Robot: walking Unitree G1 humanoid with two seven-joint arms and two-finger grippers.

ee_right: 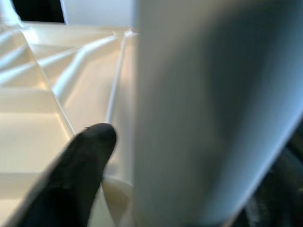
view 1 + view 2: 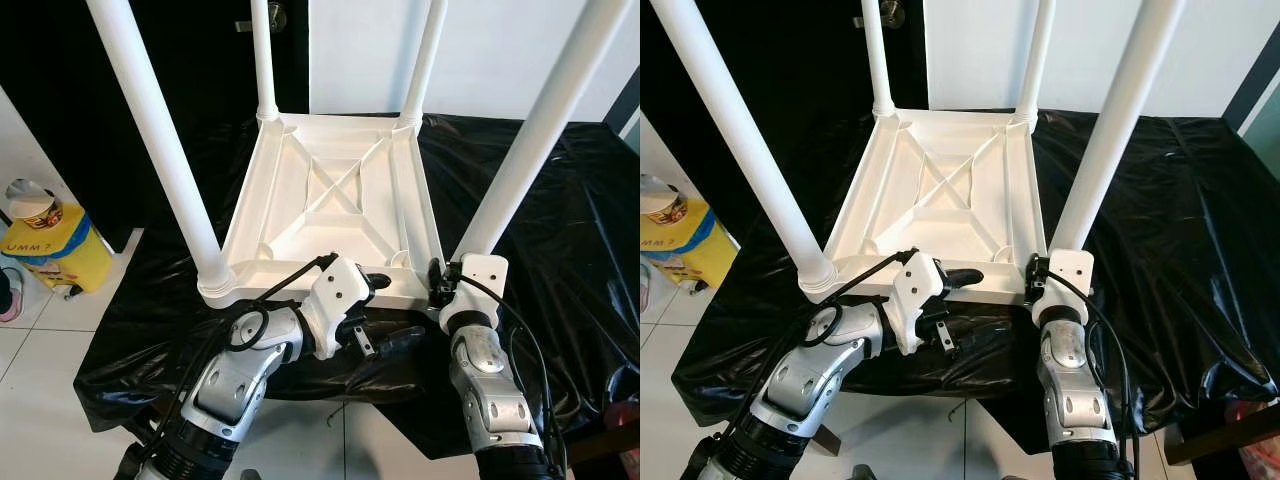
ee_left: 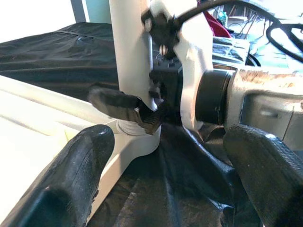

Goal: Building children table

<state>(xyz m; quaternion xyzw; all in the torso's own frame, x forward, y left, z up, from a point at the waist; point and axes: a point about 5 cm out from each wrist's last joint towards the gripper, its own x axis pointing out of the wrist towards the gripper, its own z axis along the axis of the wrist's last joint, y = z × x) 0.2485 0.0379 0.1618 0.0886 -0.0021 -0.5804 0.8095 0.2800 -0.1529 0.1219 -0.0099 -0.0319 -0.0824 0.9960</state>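
Standing inverted on black sheeting [image 2: 560, 220], the white children's table [image 2: 335, 205] carries four legs, the right pincer [image 3: 142, 111] open around the near-right leg [image 2: 520, 160], the left pincer [image 2: 385, 315] spread beside it

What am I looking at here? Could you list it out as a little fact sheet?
Table: white, upside down on black sheet
Legs: four fitted, pointing up
Right gripper: open around near-right leg at its base
Left gripper: open, at the table's near edge
Yellow bin: on floor, robot's left
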